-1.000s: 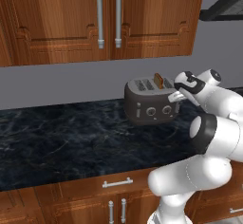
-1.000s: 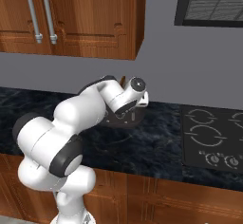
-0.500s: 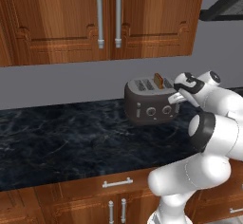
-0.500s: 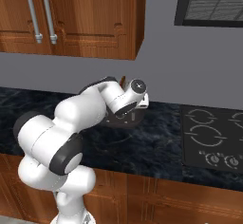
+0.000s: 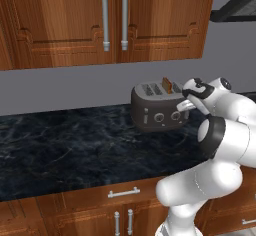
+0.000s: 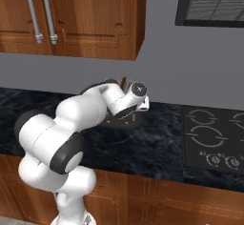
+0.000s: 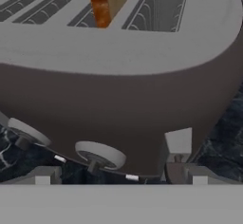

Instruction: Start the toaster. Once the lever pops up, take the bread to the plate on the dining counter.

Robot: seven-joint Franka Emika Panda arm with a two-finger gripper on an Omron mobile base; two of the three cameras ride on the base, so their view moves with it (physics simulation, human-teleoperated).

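Note:
The dark grey toaster stands on the black counter near the back wall. The bread sticks up out of a slot, and its crust shows in the hand view. My gripper is open at the toaster's right front end. In the hand view the gripper looks down the front face, with the fingertips low. The pale lever sits just above the right fingertip, beside two round knobs. Nothing is held. The plate and the dining counter are out of view.
Wooden wall cabinets with silver handles hang above the counter. A black cooktop lies to the right of the toaster, under a range hood. My arm hides most of the toaster in the right base view.
The hand has dipped slightly at the toaster's right end. The jaws stay open and the bread has not moved.

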